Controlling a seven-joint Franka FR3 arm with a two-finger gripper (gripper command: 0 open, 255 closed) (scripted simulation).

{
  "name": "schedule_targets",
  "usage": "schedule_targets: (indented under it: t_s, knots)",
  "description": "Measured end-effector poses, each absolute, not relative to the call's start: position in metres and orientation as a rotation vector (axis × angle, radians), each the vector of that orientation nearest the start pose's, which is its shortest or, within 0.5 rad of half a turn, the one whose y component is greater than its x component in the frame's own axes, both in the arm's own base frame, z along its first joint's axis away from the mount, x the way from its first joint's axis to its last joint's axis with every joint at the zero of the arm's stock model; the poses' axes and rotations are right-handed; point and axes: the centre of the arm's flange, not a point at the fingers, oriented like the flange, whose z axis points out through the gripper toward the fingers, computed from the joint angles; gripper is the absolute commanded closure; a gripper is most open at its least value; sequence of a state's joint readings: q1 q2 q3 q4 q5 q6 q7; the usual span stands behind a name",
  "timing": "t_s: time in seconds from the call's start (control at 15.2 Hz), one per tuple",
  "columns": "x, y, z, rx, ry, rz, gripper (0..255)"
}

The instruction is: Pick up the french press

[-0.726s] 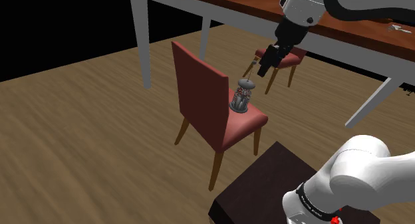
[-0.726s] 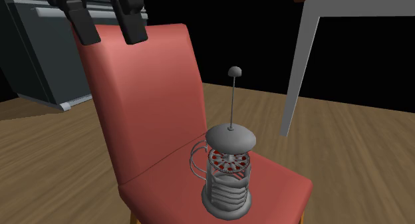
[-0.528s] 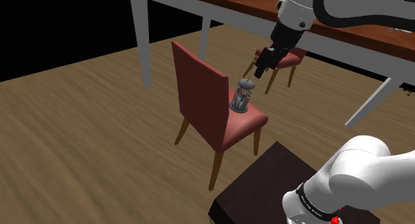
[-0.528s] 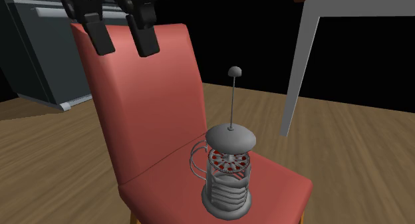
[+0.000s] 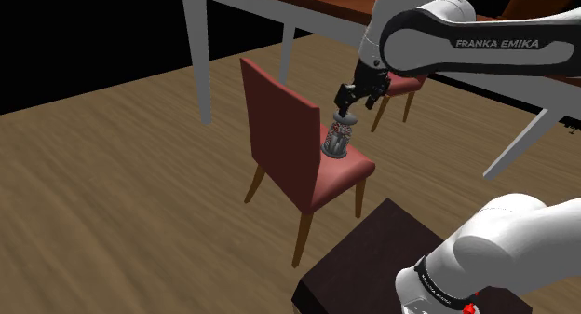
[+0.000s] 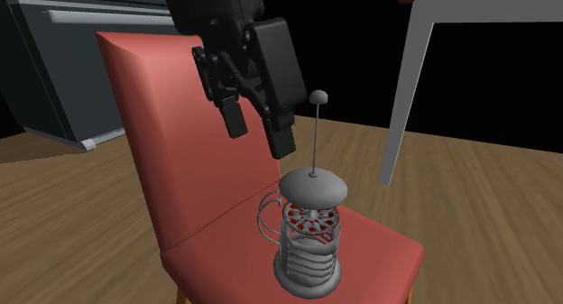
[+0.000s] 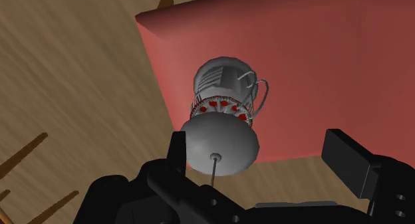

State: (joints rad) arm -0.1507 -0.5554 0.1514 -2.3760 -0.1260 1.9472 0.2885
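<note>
The gripper (image 6: 260,137) hangs wide open at the centre of the second exterior view, above the french press (image 6: 309,232), which stands upright on the red chair (image 6: 171,149) seat, lower centre.

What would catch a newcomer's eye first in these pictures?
A grey french press with red dots under its domed lid stands upright on the seat of a red chair, its thin plunger rod sticking up. Close over it hangs the black gripper, fingers apart and holding nothing.
</note>
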Motion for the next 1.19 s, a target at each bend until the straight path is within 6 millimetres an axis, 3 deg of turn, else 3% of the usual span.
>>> schedule_targets:
  t_s: [0.26, 0.79, 0.86, 1.19]
  knots:
    - [0.420, -0.019, 0.500, -3.288, 0.694, -0.237, 0]
    - [0.423, -0.025, 0.456, -3.286, 0.743, -0.237, 0]
    - [0.424, -0.025, 0.454, -3.286, 0.743, -0.237, 255]
    - [0.424, -0.025, 0.454, -3.285, 0.744, -0.243, 255]
